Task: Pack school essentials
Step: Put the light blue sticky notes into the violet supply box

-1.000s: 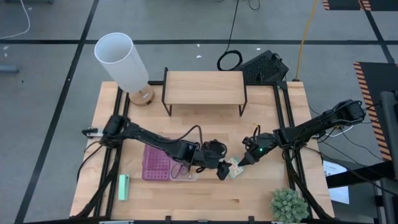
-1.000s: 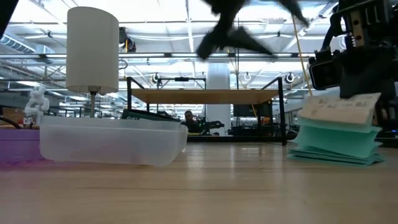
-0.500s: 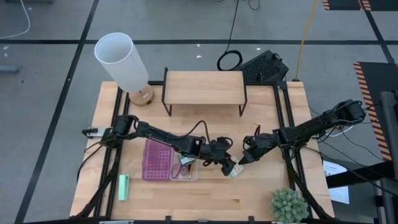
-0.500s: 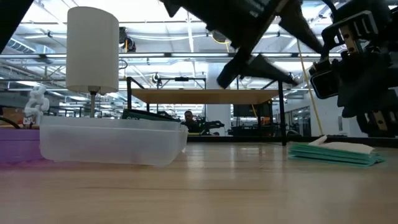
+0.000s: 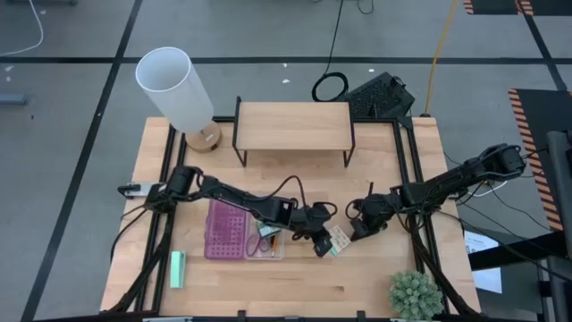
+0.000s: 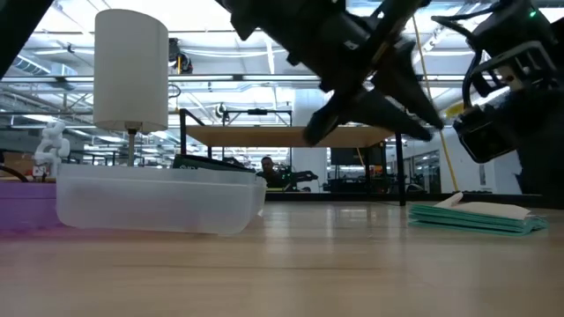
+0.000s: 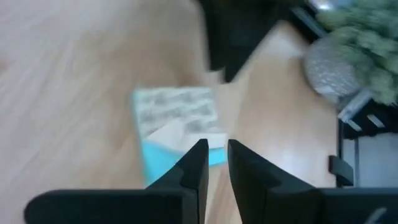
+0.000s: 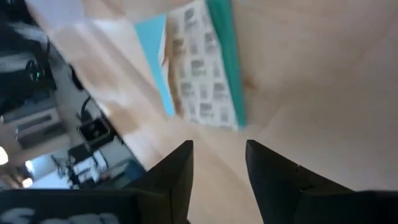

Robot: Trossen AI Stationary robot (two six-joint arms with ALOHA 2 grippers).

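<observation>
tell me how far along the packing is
Partly done: some stationery already lies in the clear half of the purple studded case. In hand: neither gripper holds anything; the left gripper hovers nearly shut beside the teal-and-beige pad, which lies flat on the wooden table, with the open right gripper close by. Left: getting that pad into the case.

Teal-and-beige printed pad [image 5: 336, 241] on the light wood counter [image 5: 375, 277]; purple studded case [image 5: 225, 230]; mint-green block [image 5: 178, 269]; white lamp [image 5: 175, 88].

No legible text on anything.
</observation>
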